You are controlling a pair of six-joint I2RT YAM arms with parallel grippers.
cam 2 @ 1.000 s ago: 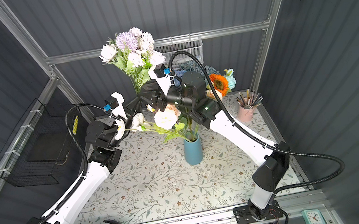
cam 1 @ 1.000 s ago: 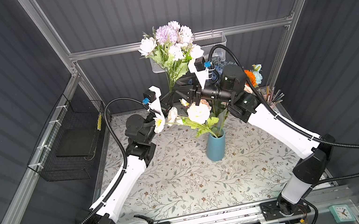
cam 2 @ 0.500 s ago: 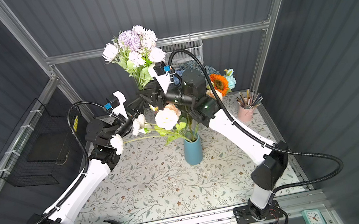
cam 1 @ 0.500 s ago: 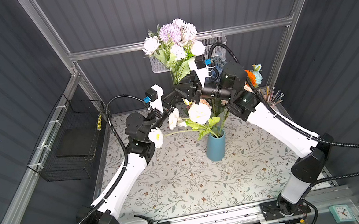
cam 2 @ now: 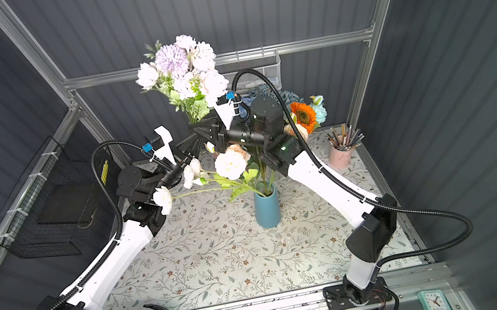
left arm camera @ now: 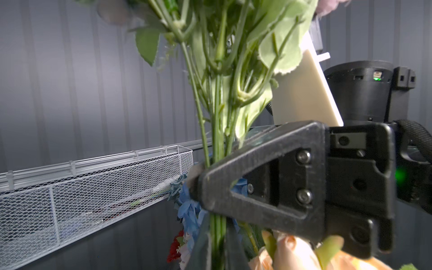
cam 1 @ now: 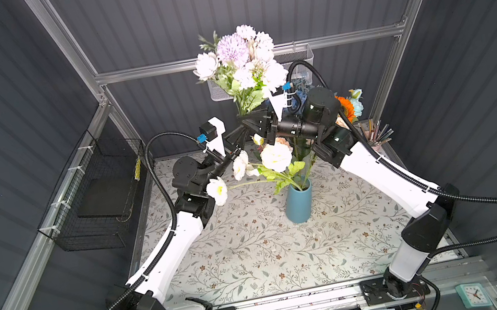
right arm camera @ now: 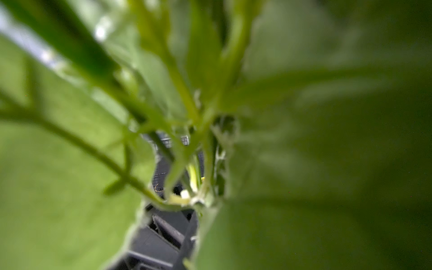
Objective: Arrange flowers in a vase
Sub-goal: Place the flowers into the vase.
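Your R claw [left arm camera: 201, 180] is clamped on the stems of the lilac-white bunch [cam 1: 241, 58], blooms fanned above it, L claw [cam 1: 237, 139] just under w/ those stems between its jaws, grip can't be told, blue vase [cam 1: 297, 202] w/ cream blooms [cam 1: 276, 156] lower, orange sunflower [cam 1: 345, 109] behind its wrist.

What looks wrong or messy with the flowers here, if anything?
One white flower sags almost sideways out of the blue vase, its long stem nearly level and its bloom far off to one side, while the cream bloom stands higher above the vase. Nothing looks spilled or broken.
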